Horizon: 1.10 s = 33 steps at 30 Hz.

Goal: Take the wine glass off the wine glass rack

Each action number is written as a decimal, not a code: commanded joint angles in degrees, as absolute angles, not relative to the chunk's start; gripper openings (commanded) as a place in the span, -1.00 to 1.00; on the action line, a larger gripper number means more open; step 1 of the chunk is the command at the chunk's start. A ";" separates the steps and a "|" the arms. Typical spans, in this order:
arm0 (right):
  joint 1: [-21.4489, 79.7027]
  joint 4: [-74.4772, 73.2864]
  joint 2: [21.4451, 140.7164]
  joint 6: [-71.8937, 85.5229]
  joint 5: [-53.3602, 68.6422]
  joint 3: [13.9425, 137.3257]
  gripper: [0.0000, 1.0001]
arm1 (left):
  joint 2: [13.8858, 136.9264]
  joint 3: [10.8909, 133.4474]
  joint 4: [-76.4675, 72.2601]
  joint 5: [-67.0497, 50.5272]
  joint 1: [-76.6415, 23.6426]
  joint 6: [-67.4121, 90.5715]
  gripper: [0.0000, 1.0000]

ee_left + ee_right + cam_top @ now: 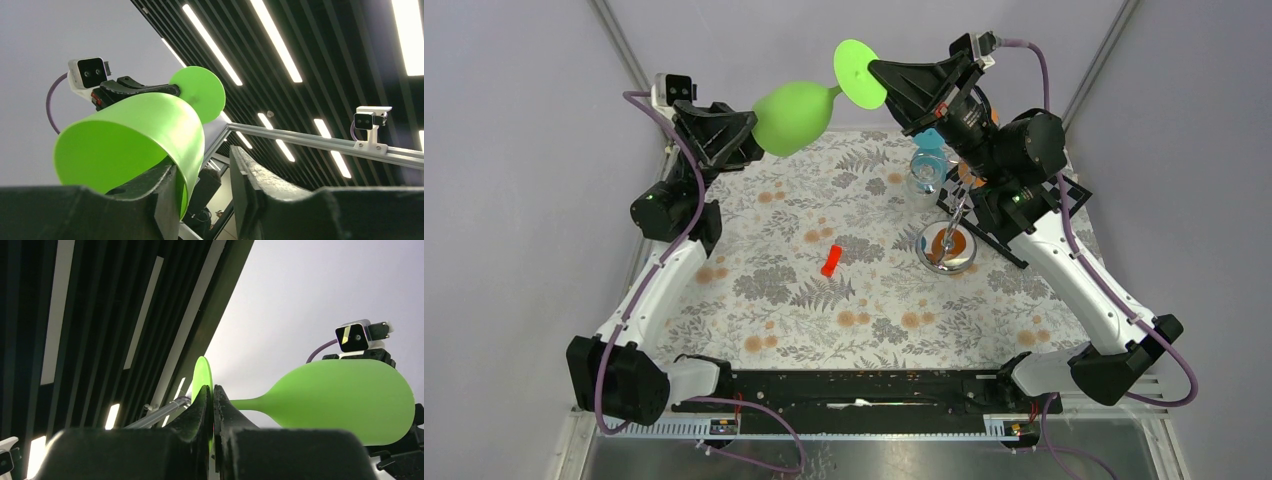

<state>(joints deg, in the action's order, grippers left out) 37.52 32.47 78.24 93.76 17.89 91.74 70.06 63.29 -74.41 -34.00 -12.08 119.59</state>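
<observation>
A: Item 1, wine glass [794, 115], loc.?
B: Green, lying on its side high over the table, betw. both arms. Well apart fr. the wine glass rack [946, 248], whose disc base stands on the floral cloth [824, 320] below the R arm.
A: Right gripper [213, 390]?
B: Closed tight on the foot disc [202, 372], edge-on betw. fingers.
A: Left gripper [202, 160]?
B: Jaws part open. Bowl wall sits betw. them, against one finger, w/ a gap to the other.
A: Misc.?
B: Red piece [830, 260] mid-cloth; clear glass [924, 185] near the rack.
</observation>
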 commanded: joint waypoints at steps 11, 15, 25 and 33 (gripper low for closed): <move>37.46 32.43 77.23 92.43 15.89 92.45 -0.97 | 69.95 66.78 -80.24 -34.00 -11.89 123.58 -1.00; 37.51 31.45 76.70 92.16 15.58 91.38 -0.45 | 70.30 67.16 -80.24 -34.56 -11.48 123.28 -1.00; 37.31 26.64 73.27 88.08 12.44 89.07 0.13 | 70.19 66.73 -79.71 -35.27 -9.48 122.38 -1.00; 32.01 16.50 63.79 79.94 4.05 81.11 0.31 | 65.75 66.14 -69.20 -41.77 -1.73 114.87 -1.00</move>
